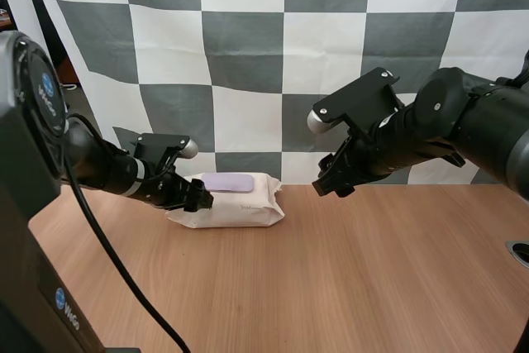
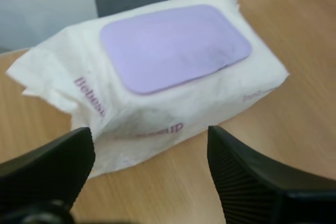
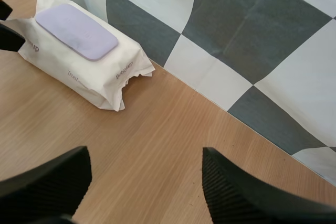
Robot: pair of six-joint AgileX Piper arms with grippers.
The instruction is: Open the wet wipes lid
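Observation:
A white pack of wet wipes [image 1: 240, 207] lies flat on the table at the back left, its lilac lid [image 1: 229, 182] facing up and closed. My left gripper [image 1: 197, 196] is low at the pack's left end, open. In the left wrist view the pack [image 2: 157, 108] and its lid [image 2: 173, 45] lie just ahead of the spread fingers [image 2: 252, 177], with nothing between them. My right gripper [image 1: 333, 181] hangs open above the table, right of the pack and apart from it. The right wrist view has the pack [image 3: 100, 77] and lid [image 3: 76, 31] well beyond its gripper [image 3: 144, 187].
The wooden table [image 1: 347, 270] stretches bare in front of and to the right of the pack. A round hole [image 1: 519, 252] sits at the table's right edge. The pack lies close to the table's back edge.

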